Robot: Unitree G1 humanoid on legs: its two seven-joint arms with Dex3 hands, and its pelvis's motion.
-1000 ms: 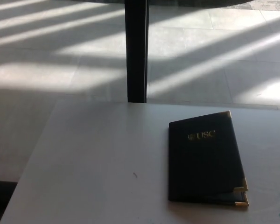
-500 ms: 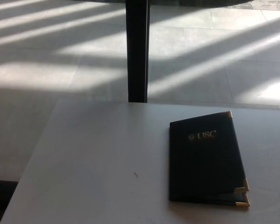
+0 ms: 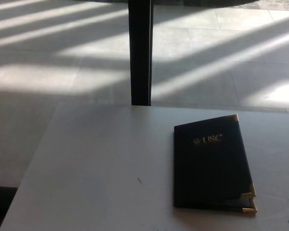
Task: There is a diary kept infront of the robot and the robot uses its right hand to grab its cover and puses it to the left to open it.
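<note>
Closed diary [image 3: 211,166] on table [image 3: 96,159], right; stiff cover, probably light; my hands unseen, right edge graspable.

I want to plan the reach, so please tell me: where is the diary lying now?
In the head view, the closed diary lies flat on the white table, toward its right side and near edge, right of the dark post beyond the table.

No part of the robot shows in the head view: neither L nor R arm, wrist or hand appears anywhere near the diary [image 3: 212,166], so no pose to report.
</note>
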